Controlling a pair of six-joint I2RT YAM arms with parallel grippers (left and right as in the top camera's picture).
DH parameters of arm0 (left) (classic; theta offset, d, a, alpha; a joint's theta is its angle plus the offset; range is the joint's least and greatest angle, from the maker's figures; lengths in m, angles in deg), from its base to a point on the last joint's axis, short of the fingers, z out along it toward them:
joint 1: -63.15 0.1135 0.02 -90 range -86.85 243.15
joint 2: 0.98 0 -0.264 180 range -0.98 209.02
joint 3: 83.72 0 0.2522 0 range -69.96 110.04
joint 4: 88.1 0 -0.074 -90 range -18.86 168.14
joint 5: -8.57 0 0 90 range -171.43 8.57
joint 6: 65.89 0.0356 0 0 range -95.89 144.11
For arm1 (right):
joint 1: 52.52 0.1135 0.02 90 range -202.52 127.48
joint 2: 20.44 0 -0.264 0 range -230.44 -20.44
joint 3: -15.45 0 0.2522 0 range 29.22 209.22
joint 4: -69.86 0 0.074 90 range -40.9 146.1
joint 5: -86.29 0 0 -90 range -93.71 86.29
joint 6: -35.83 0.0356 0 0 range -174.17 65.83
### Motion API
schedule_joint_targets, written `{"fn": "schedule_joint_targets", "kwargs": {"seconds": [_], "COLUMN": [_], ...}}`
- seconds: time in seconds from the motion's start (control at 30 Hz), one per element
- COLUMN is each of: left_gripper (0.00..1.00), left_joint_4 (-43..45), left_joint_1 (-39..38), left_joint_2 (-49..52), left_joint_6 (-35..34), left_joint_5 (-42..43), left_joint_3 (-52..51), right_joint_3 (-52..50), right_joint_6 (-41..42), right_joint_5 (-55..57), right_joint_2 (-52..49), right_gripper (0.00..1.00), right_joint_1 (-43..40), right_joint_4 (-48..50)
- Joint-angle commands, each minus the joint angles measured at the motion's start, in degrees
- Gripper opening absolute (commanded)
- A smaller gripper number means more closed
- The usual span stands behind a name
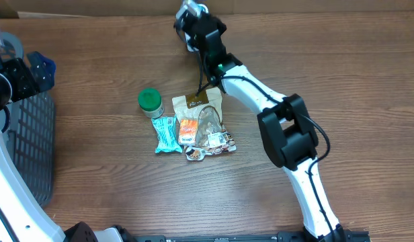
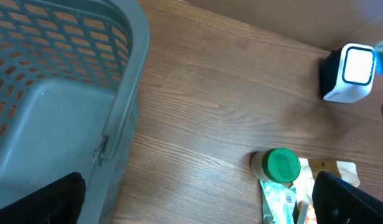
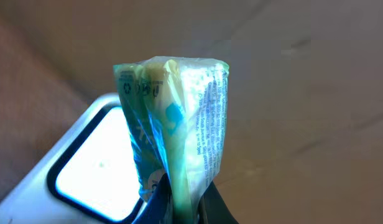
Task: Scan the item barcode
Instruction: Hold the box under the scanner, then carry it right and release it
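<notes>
Presenting step: right fingers [image 3: 213, 211] pinch shut on a crinkly teal-yellow plastic packet [image 3: 179, 118] beside the white glowing scanner [image 3: 86, 171]; next, face its barcode toward the scanner.

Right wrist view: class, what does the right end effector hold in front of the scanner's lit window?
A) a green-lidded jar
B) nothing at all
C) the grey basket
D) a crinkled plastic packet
D: the right end effector is shut on the bottom edge of a crinkled plastic packet, which stands upright in front of the scanner with its bright window.
</notes>
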Motion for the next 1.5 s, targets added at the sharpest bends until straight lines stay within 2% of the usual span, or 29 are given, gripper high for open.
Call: {"fn": "schedule_joint_targets", "kwargs": {"seconds": [0.0,0.63,0.77,0.93,1.1,1.17,1.27,1.47], "left_gripper": [1.0,1.0,1.0,1.0,1.0,0.99,1.0,0.99], "left_joint_4": [0.02,0.0,0.0,0.0,0.0,0.0,0.0,0.0], "left_joint_1": [-0.07,-0.04,-0.07,-0.07,-0.07,-0.07,-0.07,-0.07], "left_joint_2": [0.31,0.31,0.31,0.31,0.31,0.31,0.31,0.31], "left_joint_6": [-0.76,-0.76,-0.76,-0.76,-0.76,-0.76,-0.76,-0.79], "left_joint_5": [0.85,0.83,0.85,0.87,0.85,0.85,0.85,0.85], "left_joint_3": [0.17,0.17,0.17,0.17,0.17,0.17,0.17,0.17], "right_joint_3": [0.66,0.68,0.68,0.68,0.68,0.68,0.68,-0.11], "right_joint_6": [-5.49,-5.18,0.96,17.42,40.11,46.51,55.56,65.53], "right_joint_5": [-0.31,4.24,4.0,-4.31,-20.5,-26.16,-31.56,-35.63], "right_joint_2": [-1.11,-0.11,4.37,15.17,27.39,30.99,35.15,36.11], "right_gripper": [0.04,0.04,0.04,0.04,0.06,0.06,0.08,0.04], "right_joint_1": [0.22,2.86,3.93,4.26,2.36,0.9,-2.58,-14.12], "right_joint_4": [2.45,3.08,-1.27,-18.8,-42.23,-50.56,-63.3,-82.95]}}
